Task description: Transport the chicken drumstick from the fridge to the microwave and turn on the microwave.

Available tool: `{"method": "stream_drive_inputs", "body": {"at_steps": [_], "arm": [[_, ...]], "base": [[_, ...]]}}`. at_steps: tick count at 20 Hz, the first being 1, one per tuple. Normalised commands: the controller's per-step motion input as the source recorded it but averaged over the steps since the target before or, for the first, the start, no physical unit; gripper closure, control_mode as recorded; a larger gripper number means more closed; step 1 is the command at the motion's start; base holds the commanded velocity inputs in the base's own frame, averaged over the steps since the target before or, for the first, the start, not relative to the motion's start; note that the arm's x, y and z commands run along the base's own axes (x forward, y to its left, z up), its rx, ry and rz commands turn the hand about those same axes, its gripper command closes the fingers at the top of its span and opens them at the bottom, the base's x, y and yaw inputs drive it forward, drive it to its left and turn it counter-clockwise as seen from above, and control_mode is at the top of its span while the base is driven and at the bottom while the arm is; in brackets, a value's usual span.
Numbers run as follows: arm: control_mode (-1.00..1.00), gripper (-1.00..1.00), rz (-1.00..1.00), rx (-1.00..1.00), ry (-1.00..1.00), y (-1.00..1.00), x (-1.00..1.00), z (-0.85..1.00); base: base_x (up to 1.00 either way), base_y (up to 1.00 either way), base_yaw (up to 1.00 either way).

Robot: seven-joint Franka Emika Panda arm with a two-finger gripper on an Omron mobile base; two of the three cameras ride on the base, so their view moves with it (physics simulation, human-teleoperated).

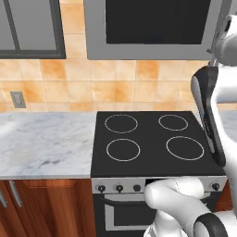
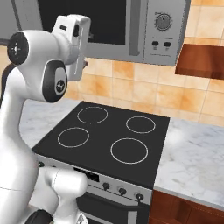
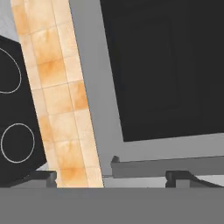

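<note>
The microwave [image 2: 131,28] hangs on the tiled wall [image 1: 129,83] above the black stove [image 1: 152,141]. Its dark window door [image 1: 155,21] is closed, and in the right base view the button panel [image 2: 162,30] with a round knob and two small buttons is on its right side. A grey handle bar [image 3: 168,166] runs along the edge of the door in the hand view.

The white arm [image 2: 26,109] rises in front of the stove, and its hand is lifted up to the height of the microwave door, close to it. In the hand view, rolled to one side, the gripper [image 3: 116,177] looks straight at the dark window. The two fingers [image 3: 181,177] are wide apart, and nothing is between them. One of them is just beside the handle bar; I cannot tell if it touches.

The stove has four white ring burners and a row of knobs [image 1: 119,188] on its front. A grey marble desk [image 1: 44,143] lies on both sides of the stove, with brown wooden cabinets [image 1: 41,208] under it. A grey glass-fronted wall cabinet [image 1: 30,28] is left of the microwave, and a brown shelf [image 2: 201,61] is right of it.

The chicken drumstick cannot be seen; the dark window hides the inside of the microwave.
</note>
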Motion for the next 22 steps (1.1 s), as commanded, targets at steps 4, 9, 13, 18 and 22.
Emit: {"method": "stream_drive_inputs", "body": {"at_steps": [4, 9, 13, 18, 22], "arm": [[-1.0, -1.0, 0.0, 0.26, 0.0, -0.54, -0.6, 0.0], [-1.0, -1.0, 0.1, 0.24, -0.02, -0.6, -0.64, -0.05], [-1.0, -1.0, 0.2, 0.2, 0.0, -0.5, -0.46, -0.19], [-1.0, -1.0, 0.22, 0.14, 0.0, -0.31, -0.21, -0.39], [-1.0, 1.0, 0.17, 0.06, 0.0, -0.04, -0.03, -0.34]], "base": [[0.0, 0.0, 0.0], [0.0, 0.0, 0.0], [0.0, 0.0, 0.0], [0.0, 0.0, 0.0], [0.0, 0.0, 0.0]]}}
